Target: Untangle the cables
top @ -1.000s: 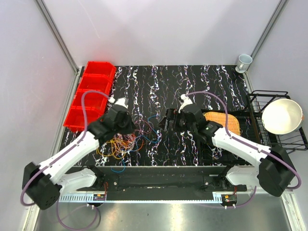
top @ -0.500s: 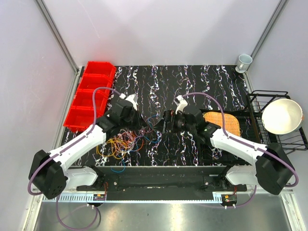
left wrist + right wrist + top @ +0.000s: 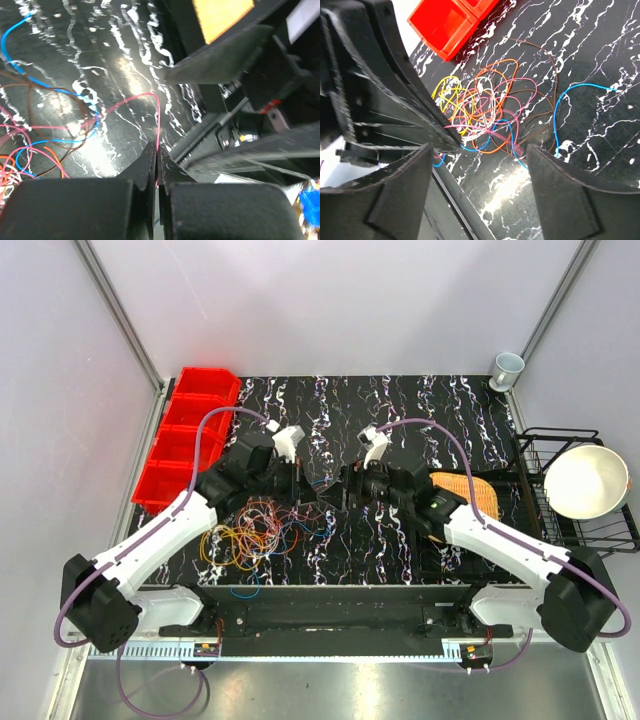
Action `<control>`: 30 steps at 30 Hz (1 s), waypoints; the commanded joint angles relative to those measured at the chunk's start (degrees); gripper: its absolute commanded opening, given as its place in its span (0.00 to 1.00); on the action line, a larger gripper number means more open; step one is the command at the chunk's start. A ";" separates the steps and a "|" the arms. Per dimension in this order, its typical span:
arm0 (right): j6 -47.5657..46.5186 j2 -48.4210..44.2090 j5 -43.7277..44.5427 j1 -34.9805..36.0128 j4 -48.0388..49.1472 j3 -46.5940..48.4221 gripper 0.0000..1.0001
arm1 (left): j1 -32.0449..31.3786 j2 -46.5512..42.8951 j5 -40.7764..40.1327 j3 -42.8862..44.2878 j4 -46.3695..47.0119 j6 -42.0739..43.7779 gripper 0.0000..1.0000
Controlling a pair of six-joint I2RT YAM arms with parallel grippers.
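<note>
Pink wire pinched tight in the left gripper, held up from the cables heaped on the marbled table, guessing to tease it free. The right gripper faces it with jaws spread, probably to grab.

We lose a pink strand of the cables where it slips between the pressed fingers of the left gripper. From the right wrist, the left arm hides the cables' left edge, and the red bin beyond them is cropped.
</note>
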 commanded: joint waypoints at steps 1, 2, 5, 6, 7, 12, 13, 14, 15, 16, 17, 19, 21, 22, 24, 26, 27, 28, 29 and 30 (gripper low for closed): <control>-5.65 -2.63 -1.38 0.37 -1.19 2.08 0.78 | -0.07 -1.58 5.03 4.29 -4.57 4.92 0.00; -6.09 -2.80 -0.85 0.45 -1.45 2.08 0.77 | -0.07 -1.67 5.20 4.55 -4.93 5.27 0.00; -7.32 -2.54 1.00 0.46 -2.77 2.61 0.74 | -0.07 -1.49 6.69 4.82 -5.20 5.45 0.00; -7.58 -2.19 0.92 0.28 -2.77 2.70 0.73 | -0.07 -1.32 6.96 4.82 -5.11 5.45 0.00; -7.59 -1.93 0.74 0.37 -2.77 2.78 0.72 | -0.07 -0.97 7.31 4.90 -5.20 5.45 0.00; -7.41 0.88 -0.40 0.37 -1.90 3.57 0.66 | -0.07 -0.18 8.10 5.08 -4.85 5.27 0.00; -7.32 1.23 -1.01 0.45 -1.72 3.66 0.65 | -0.07 0.00 8.37 5.17 -4.59 5.19 0.00; -7.24 1.67 -1.19 0.46 -1.37 3.75 0.63 | -0.16 0.00 8.46 5.26 -4.50 5.19 0.00; -6.97 2.20 -1.63 0.37 -1.02 3.84 0.62 | -0.16 0.26 8.46 5.26 -4.50 5.19 0.00; -6.88 2.55 -1.98 0.45 -0.84 4.01 0.60 | -0.07 0.44 8.72 5.43 -4.23 5.10 0.00; -6.71 2.90 -2.25 0.37 -0.32 4.02 0.58 | -0.07 0.53 8.89 5.52 -3.97 5.01 0.00; -6.44 3.61 -3.30 0.37 0.04 4.02 0.52 | -0.16 0.88 9.16 5.61 -3.45 4.84 0.00; -6.27 4.05 -3.74 0.46 0.30 4.28 0.45 | -0.16 1.14 9.16 5.61 -3.00 4.57 0.00; -6.27 4.05 -4.61 0.37 0.39 4.28 0.45 | -0.07 1.32 9.16 5.61 -2.65 4.48 0.00; -6.09 3.88 -5.41 0.45 0.65 4.19 0.45 | -0.16 1.67 8.72 5.61 -2.30 4.31 0.00; -5.74 3.61 -4.98 0.45 0.92 3.75 0.42 | -0.07 1.93 8.54 5.52 -1.95 4.13 0.00; -5.65 3.09 -4.80 0.46 1.18 3.58 0.34 | -0.16 2.11 8.54 5.52 -1.86 3.96 0.00; -5.48 2.91 -4.89 0.46 1.44 3.40 0.29 | -0.07 2.37 8.72 5.52 -1.51 3.87 0.00; -4.78 2.91 -5.06 0.46 2.32 3.05 0.21 | -0.16 2.55 8.72 5.52 -1.25 3.61 0.00; -4.25 2.73 -5.32 0.46 2.85 2.96 0.11 | -0.16 2.64 8.81 5.52 -0.55 3.34 0.00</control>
